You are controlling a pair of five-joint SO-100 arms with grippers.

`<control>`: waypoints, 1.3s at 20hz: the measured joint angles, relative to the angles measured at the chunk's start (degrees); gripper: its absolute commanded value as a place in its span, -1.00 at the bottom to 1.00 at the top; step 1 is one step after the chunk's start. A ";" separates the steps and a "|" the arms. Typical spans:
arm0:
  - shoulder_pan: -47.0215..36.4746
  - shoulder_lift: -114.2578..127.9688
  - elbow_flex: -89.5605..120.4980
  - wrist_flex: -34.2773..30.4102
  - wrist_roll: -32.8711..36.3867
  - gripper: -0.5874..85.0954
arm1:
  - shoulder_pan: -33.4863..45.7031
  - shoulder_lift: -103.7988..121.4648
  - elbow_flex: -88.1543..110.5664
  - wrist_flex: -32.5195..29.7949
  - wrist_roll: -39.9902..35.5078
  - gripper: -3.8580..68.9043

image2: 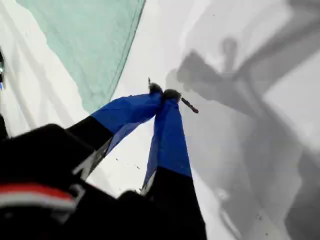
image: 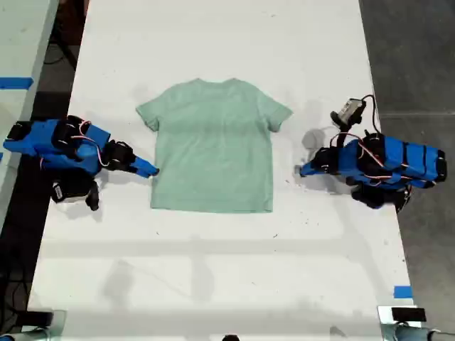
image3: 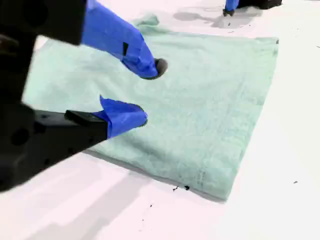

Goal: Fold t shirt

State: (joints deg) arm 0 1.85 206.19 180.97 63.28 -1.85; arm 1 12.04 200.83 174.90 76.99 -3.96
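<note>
Nil folded: t shirt (image: 213,145) flat on worktop (image: 213,270); your first tool (image2: 164,93) closed, empty; second tool (image3: 145,93) wide; all folds o/s

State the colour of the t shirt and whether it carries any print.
The t shirt is pale mint green, plain, no print; best seen in the exterior view.

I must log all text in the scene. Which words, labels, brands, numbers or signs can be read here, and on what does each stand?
None can be read.
The pale mint-green short-sleeved cloth t-shirt is plain, with no print.
The blue plastic robot arms show no legible marking.
The blue tape pieces on the white table are blank.
</note>
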 measured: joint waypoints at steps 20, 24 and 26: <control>0.00 0.00 0.00 0.00 0.00 -0.72 | 40.52 -81.74 -74.27 7.82 -40.17 -0.26; 0.00 0.00 0.00 0.00 0.00 -0.72 | 44.65 -102.13 -78.57 -1.76 -41.75 -0.25; 0.00 0.00 0.00 0.00 0.00 -0.72 | 44.82 -110.04 -80.51 -5.36 -41.75 -0.35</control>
State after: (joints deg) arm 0 1.85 206.19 180.97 63.28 -1.85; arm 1 56.87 90.79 94.39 71.63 -45.70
